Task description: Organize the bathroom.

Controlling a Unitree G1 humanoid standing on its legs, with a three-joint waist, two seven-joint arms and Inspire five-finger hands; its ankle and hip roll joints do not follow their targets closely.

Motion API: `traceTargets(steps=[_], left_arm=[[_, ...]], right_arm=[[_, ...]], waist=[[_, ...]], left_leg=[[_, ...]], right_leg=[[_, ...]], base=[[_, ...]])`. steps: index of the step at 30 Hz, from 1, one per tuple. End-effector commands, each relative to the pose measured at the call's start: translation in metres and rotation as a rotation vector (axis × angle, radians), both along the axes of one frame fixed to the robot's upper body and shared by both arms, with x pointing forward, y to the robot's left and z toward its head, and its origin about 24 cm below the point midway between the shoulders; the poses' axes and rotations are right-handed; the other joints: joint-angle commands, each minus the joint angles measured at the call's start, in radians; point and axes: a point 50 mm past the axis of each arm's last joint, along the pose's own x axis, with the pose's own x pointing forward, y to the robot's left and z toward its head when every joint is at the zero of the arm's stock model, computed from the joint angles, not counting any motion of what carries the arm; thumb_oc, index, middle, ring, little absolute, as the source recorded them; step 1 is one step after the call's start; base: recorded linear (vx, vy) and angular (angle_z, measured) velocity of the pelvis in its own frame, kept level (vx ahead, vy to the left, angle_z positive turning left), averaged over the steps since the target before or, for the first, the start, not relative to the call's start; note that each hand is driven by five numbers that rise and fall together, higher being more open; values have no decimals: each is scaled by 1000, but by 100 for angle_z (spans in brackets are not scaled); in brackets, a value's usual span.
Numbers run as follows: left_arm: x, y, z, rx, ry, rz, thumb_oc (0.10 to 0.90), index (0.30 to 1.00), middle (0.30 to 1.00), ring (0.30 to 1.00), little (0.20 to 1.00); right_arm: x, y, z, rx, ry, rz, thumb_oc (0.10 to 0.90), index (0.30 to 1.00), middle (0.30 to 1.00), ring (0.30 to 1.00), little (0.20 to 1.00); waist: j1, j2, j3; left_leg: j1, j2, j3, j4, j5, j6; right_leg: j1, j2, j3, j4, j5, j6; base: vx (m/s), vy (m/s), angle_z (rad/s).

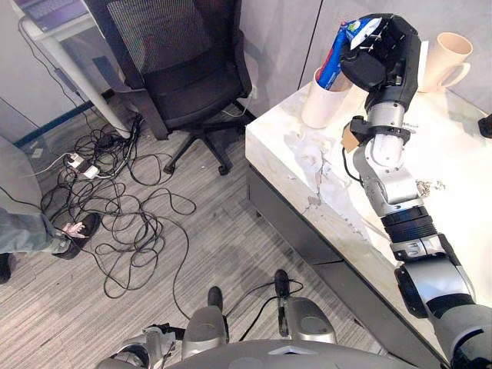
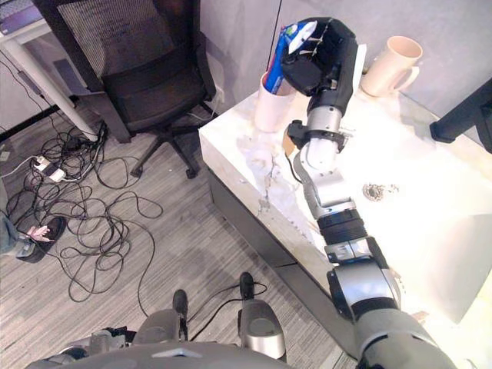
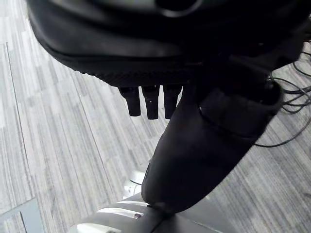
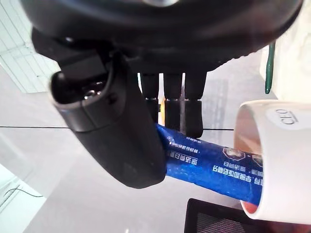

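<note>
My right hand (image 1: 384,50) is raised over the far left corner of the white marble counter (image 1: 453,169), shut on a blue toothpaste tube (image 1: 334,61). The tube slants down, and its lower end sits inside a white cup (image 1: 321,104) at that corner. In the right wrist view the thumb (image 4: 126,136) and fingers (image 4: 192,114) pinch the tube (image 4: 214,165) just outside the cup's rim (image 4: 282,160). My left hand (image 3: 194,155) hangs over the grey floor with relaxed fingers and holds nothing.
A cream mug (image 1: 446,61) stands at the back of the counter, right of my hand. A small metal piece (image 2: 377,190) lies mid-counter. A black office chair (image 1: 177,69), tangled cables (image 1: 115,200) and a person's foot (image 1: 73,231) are on the floor to the left.
</note>
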Motion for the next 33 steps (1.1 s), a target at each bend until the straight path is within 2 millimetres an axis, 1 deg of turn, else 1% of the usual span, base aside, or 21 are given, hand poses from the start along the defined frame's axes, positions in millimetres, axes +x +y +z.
traceTargets(steps=[1,2,8,16,20,21,22,23,27,28,33], left_arm=[[-13,2,-2,-1,57,-18,800,900,900,900,900],[-12,2,-2,-2,56,-18,800,900,900,900,900],[-9,1,-2,-7,46,-31,800,900,900,900,900],[-5,-2,-2,-7,42,-60,800,900,900,900,900],[-6,-2,-2,-7,47,-78,800,900,900,900,900],[-6,-4,-2,-9,48,-92,800,900,900,900,900],[-6,-4,-2,-10,49,-94,800,900,900,900,900],[-7,-4,-2,-11,49,-117,800,900,900,900,900],[-7,-4,-2,-14,49,-148,800,900,900,900,900],[-6,-4,-2,-13,48,-159,800,900,900,900,900],[-1,-5,-1,-11,41,-178,800,900,900,900,900]], right_arm=[[-17,19,80,-38,-363,58,551,526,526,526,526],[-17,19,81,-39,-363,58,800,900,900,900,900],[-16,20,81,-44,-358,79,800,900,900,900,900],[-12,24,72,-62,-303,114,800,900,900,900,900],[-9,30,65,-144,-264,116,800,900,900,900,900],[-7,33,61,-191,-237,121,800,900,900,900,900],[-7,33,61,-192,-237,122,800,900,900,900,900],[-5,35,57,-241,-212,125,800,900,900,900,900],[-4,40,53,-313,-188,131,800,900,900,900,900],[-3,42,52,-354,-179,129,800,900,900,900,900],[-3,43,52,-448,-185,94,800,900,900,900,900]], waist=[[2,-26,-55],[1,-26,-54],[-2,-27,-49],[-11,-32,-55],[-15,-35,-61],[-18,-35,-65],[-18,-35,-65],[-21,-37,-69],[-27,-39,-74],[-31,-42,-77],[-41,-48,-88]], left_leg=[[-13,-23,70,105,-117,78],[-14,-24,69,105,-117,78],[-19,-26,69,110,-115,78],[-18,-30,70,115,-121,80],[-13,-30,75,113,-122,82],[-9,-33,76,111,-124,84],[-9,-33,76,110,-124,84],[-5,-34,79,108,-126,86],[3,-38,86,105,-131,89],[7,-38,92,108,-137,91],[20,-38,105,103,-145,97]], right_leg=[[-78,-9,76,157,-93,43],[-78,-9,76,156,-93,43],[-82,-8,77,159,-91,40],[-78,-8,88,153,-88,41],[-75,-9,93,149,-84,43],[-73,-10,96,146,-82,44],[-72,-10,96,145,-82,44],[-71,-11,101,140,-78,45],[-69,-14,108,131,-71,48],[-68,-15,115,126,-67,51],[-64,-17,126,114,-59,55]], base=[[-33,-6,0],[0,0,0],[-11,-1,0],[-4,5,-2],[-4,8,-2],[0,0,0],[-23,47,-4],[-20,31,-6],[-17,33,-10],[-4,16,-19],[-8,5,-13]])
